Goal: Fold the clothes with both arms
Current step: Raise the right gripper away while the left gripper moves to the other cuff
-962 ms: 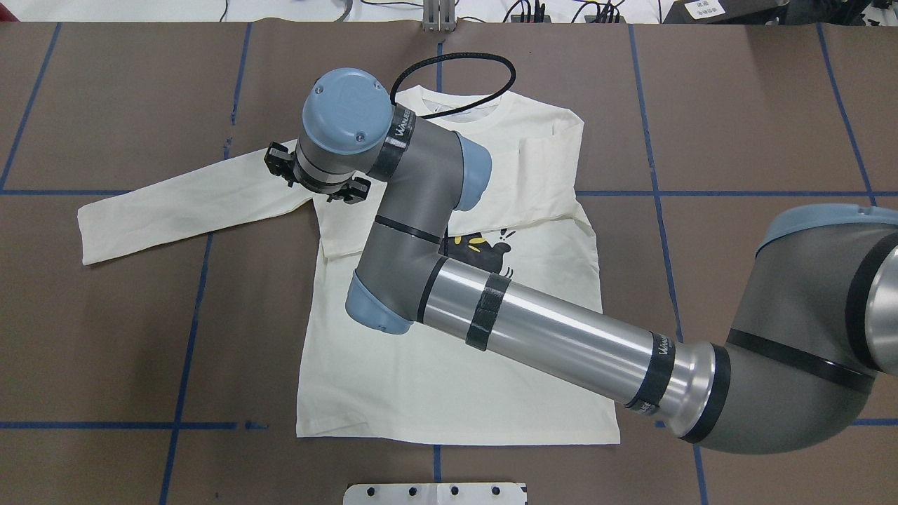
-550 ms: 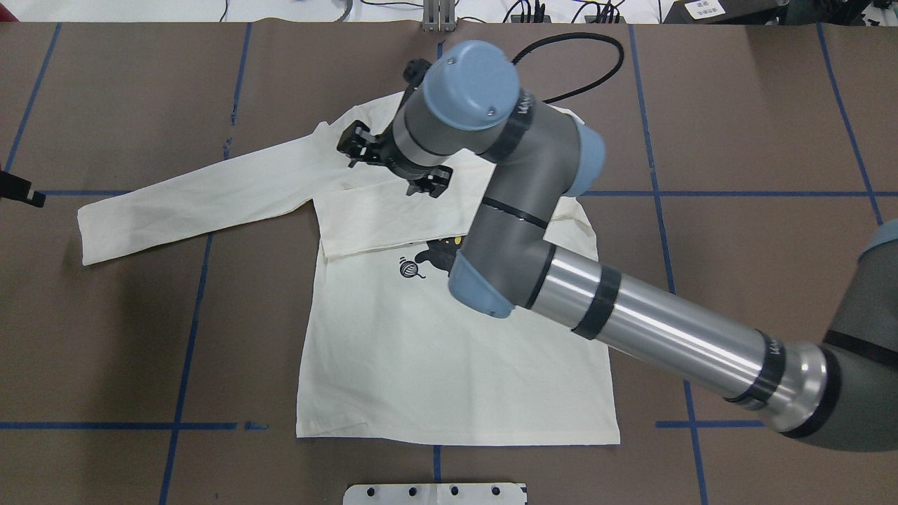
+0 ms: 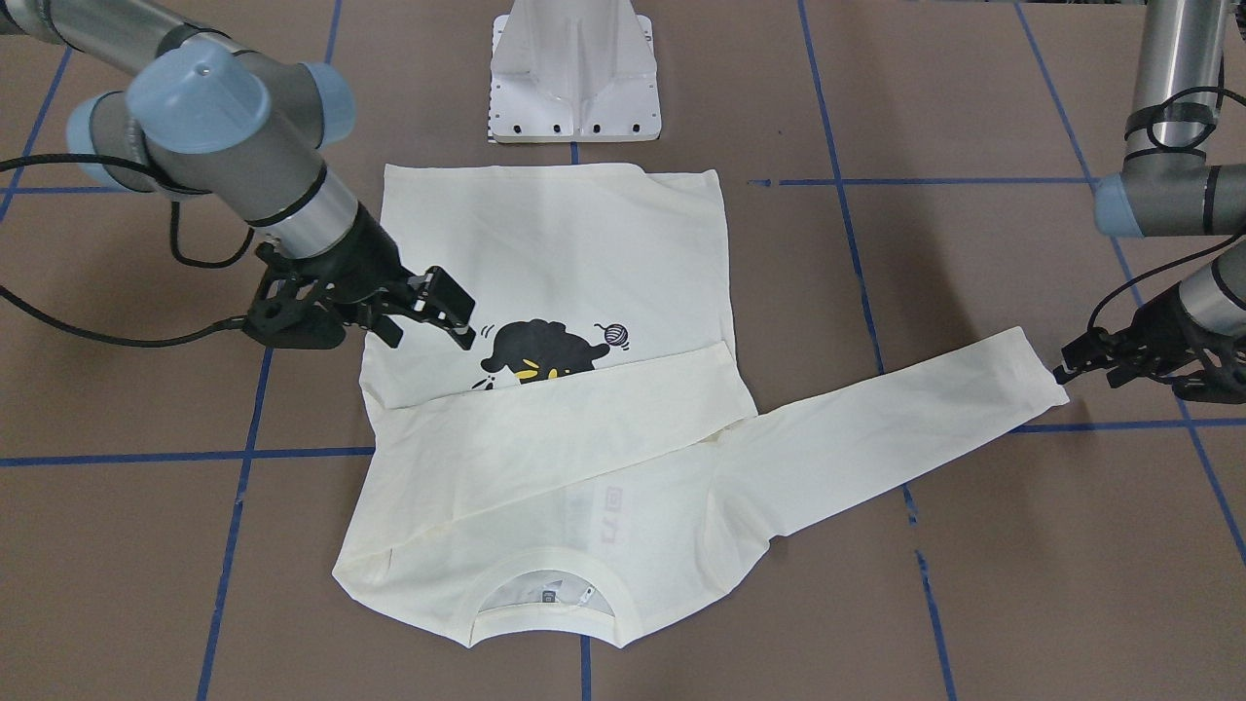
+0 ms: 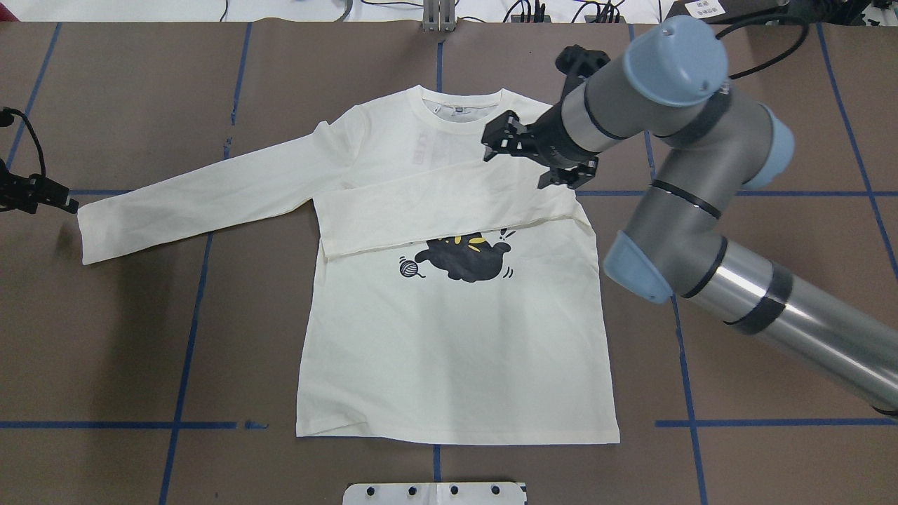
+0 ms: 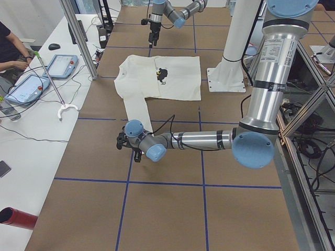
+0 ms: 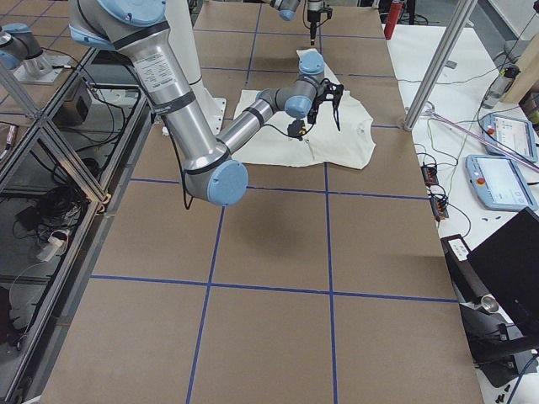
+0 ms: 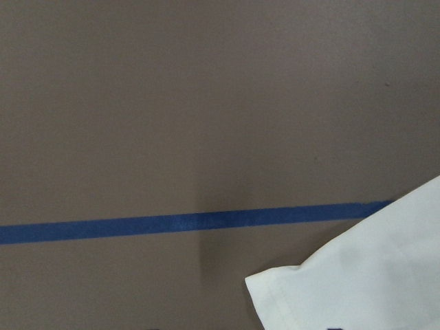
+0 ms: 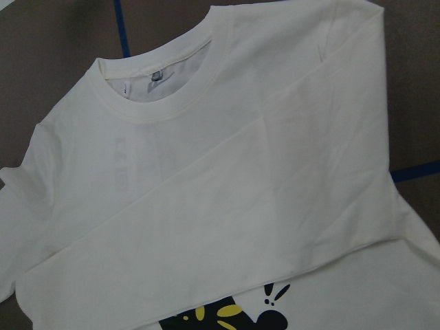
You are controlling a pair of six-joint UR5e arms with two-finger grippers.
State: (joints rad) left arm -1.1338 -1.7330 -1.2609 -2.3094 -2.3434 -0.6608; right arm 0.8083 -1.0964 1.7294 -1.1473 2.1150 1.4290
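The clothes are one cream long-sleeved T-shirt (image 4: 449, 351) lying flat, print side up, neckline at the far edge. Its black cat print (image 4: 466, 259) shows below a sleeve (image 4: 435, 203) that is folded across the chest. The other sleeve (image 4: 196, 203) stretches out flat to the left. My right gripper (image 4: 526, 161) hovers open and empty above the shirt's right shoulder; the front-facing view shows this right gripper (image 3: 428, 321) with its jaws wide apart. My left gripper (image 3: 1066, 370) sits low at the outstretched sleeve's cuff (image 7: 371, 275), apparently open and holding nothing.
The brown table is marked with blue tape lines (image 4: 189, 315). A white pedestal base (image 3: 574, 78) stands just behind the shirt's hem. A black cable (image 3: 88, 336) hangs from the right wrist. Beyond the far edge is a side table with tablets (image 5: 26, 86) and a seated person (image 5: 10, 47).
My right arm has swung right, from above the shirt's left shoulder to above its right shoulder, leaving the folded sleeve lying on the chest. The left gripper has come in towards the cuff.
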